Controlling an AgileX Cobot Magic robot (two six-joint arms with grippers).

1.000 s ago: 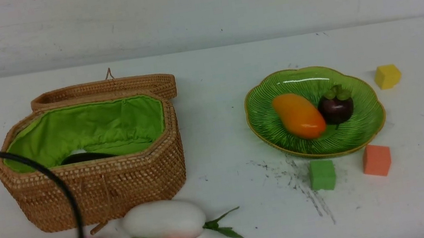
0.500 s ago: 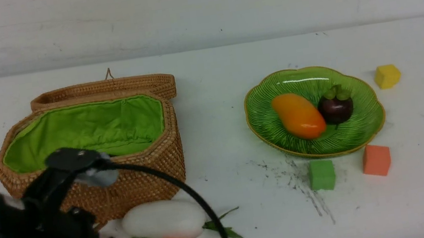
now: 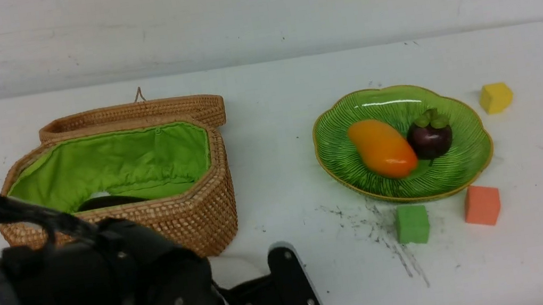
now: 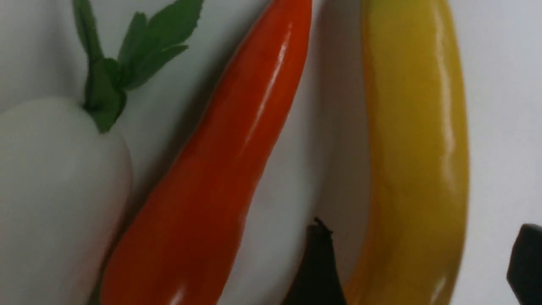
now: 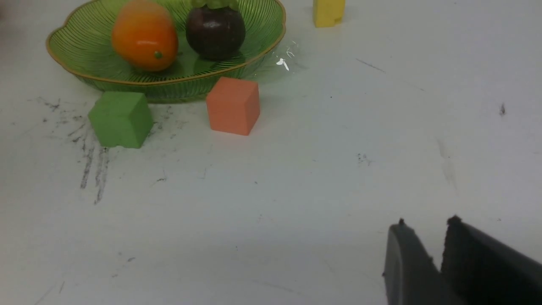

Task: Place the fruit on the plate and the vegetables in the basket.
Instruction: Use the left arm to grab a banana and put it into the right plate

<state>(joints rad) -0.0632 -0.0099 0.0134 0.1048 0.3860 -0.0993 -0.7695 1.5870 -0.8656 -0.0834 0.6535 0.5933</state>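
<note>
The left pincer stands wide open, empty, its fingers straddling the banana.

Green ribbed plate; tan woven basket.

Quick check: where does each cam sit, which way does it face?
Front: between the arms, facing forward over woven rattan basket and green scalloped plate; left arm shows.
Left wrist: close above orange carrot and yellow banana; open left hand straddles banana.
Right wrist: low, facing plate; right hand shows.
Shared: front and right wrist both show plate.
</note>
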